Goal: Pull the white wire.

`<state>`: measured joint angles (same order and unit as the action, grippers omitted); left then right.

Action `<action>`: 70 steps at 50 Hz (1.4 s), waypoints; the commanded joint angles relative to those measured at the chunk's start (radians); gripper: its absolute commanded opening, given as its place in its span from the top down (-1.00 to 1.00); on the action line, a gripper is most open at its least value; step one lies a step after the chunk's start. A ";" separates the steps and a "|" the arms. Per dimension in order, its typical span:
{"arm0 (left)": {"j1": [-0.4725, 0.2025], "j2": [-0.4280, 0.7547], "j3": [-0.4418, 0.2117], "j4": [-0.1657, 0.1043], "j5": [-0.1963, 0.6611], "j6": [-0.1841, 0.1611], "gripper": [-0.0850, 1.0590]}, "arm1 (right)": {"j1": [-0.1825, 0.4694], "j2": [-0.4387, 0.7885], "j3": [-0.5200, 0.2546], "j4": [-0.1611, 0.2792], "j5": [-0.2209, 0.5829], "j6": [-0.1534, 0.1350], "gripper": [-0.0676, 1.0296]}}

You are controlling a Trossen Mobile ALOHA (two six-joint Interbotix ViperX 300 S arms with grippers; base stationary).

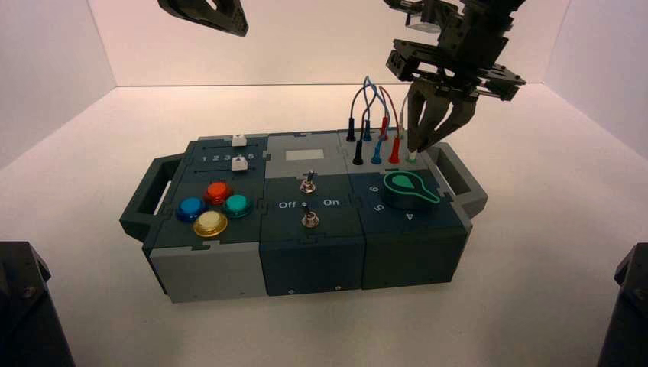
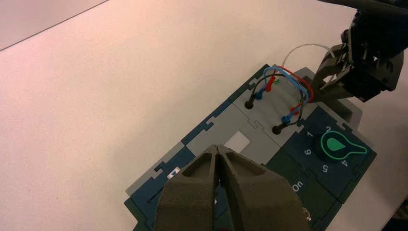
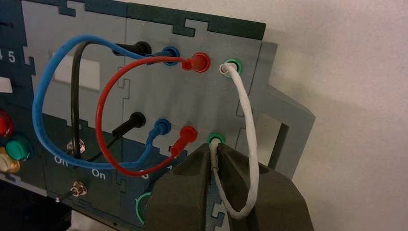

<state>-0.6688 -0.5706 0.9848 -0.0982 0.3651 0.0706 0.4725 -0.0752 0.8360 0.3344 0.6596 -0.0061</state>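
The white wire [image 3: 248, 120] arches between two green sockets at the right end of the grey wire panel [image 3: 202, 96]. One end sits in the far green socket [image 3: 232, 65]. My right gripper [image 3: 215, 153] is shut on the wire's other plug, right at the near green socket [image 3: 216, 138], with the plug's tip still in the socket. In the high view the right gripper [image 1: 416, 149] stands upright over the box's back right corner, with the white wire [image 1: 403, 122] beside it. My left gripper [image 2: 218, 150] is shut and empty, high above the box's left half [image 1: 206, 15].
Red [image 3: 98, 115], blue [image 3: 38, 110] and black [image 3: 74, 96] wires loop just left of the white one. A green pointer knob [image 1: 409, 187] lies in front of the panel. Two toggle switches [image 1: 309, 183], coloured buttons [image 1: 218, 191] and sliders [image 1: 238, 141] fill the rest of the box.
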 commanded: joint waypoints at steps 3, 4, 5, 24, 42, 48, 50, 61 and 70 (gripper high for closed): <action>-0.003 -0.005 -0.035 0.002 -0.003 0.006 0.91 | -0.006 -0.095 -0.009 -0.006 0.021 0.008 0.92; -0.003 -0.005 -0.035 0.002 -0.003 0.006 0.91 | -0.006 -0.098 -0.009 -0.008 0.023 0.009 0.92; -0.003 -0.005 -0.035 0.000 -0.003 0.006 0.91 | -0.006 -0.106 -0.009 -0.009 0.026 0.012 0.92; -0.003 -0.008 -0.038 0.000 0.005 0.006 0.91 | -0.014 -0.138 -0.003 -0.041 0.081 0.029 0.92; -0.003 -0.025 -0.040 0.000 0.020 0.006 0.91 | -0.015 -0.158 0.028 -0.124 0.124 0.086 0.92; -0.003 -0.025 -0.043 0.002 0.018 0.006 0.91 | -0.015 -0.163 0.035 -0.127 0.149 0.081 0.91; -0.003 -0.025 -0.043 0.000 0.018 0.005 0.91 | -0.015 -0.167 0.040 -0.129 0.153 0.081 0.85; -0.003 -0.026 -0.046 0.000 0.023 0.006 0.91 | -0.015 -0.236 0.089 -0.126 0.163 0.083 0.11; -0.003 -0.031 -0.051 0.000 0.023 0.005 0.91 | -0.015 -0.301 0.120 -0.120 0.166 0.083 0.11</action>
<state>-0.6703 -0.5890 0.9710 -0.0982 0.3927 0.0706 0.4587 -0.3375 0.9587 0.2086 0.8253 0.0721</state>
